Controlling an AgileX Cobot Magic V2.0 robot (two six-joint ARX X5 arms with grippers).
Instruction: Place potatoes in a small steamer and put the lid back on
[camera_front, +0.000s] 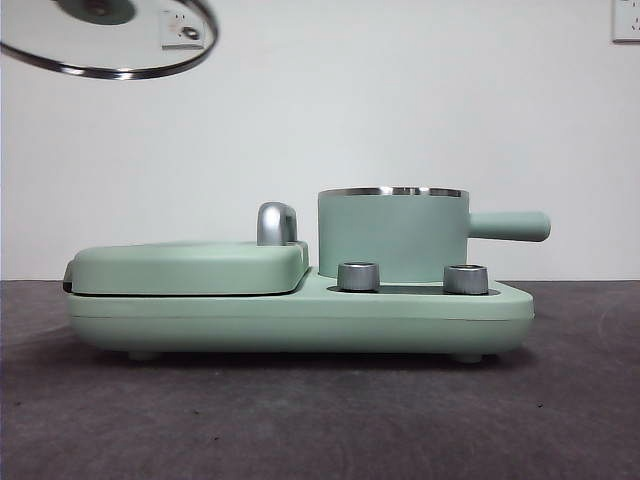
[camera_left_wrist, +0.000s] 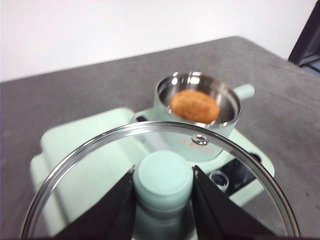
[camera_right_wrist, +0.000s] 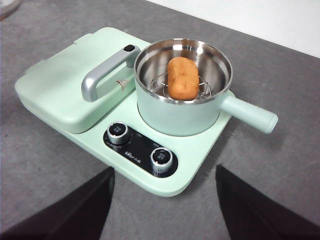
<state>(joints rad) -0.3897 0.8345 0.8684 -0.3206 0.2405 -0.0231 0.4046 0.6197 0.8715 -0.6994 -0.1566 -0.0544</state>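
The orange-brown potato lies on a wire rack inside the mint-green steamer pot, which stands on the appliance base; it also shows in the left wrist view. In the front view the pot hides the potato. My left gripper is shut on the green knob of the glass lid and holds it high above and to the left of the pot; the lid shows tilted at the front view's top left. My right gripper is open and empty, above the table in front of the appliance.
The flat mint-green grill plate with a silver handle sits beside the pot on the shared base. Two steel dials face the front. The pot's straight handle sticks out to the right. Grey tabletop surrounds the appliance.
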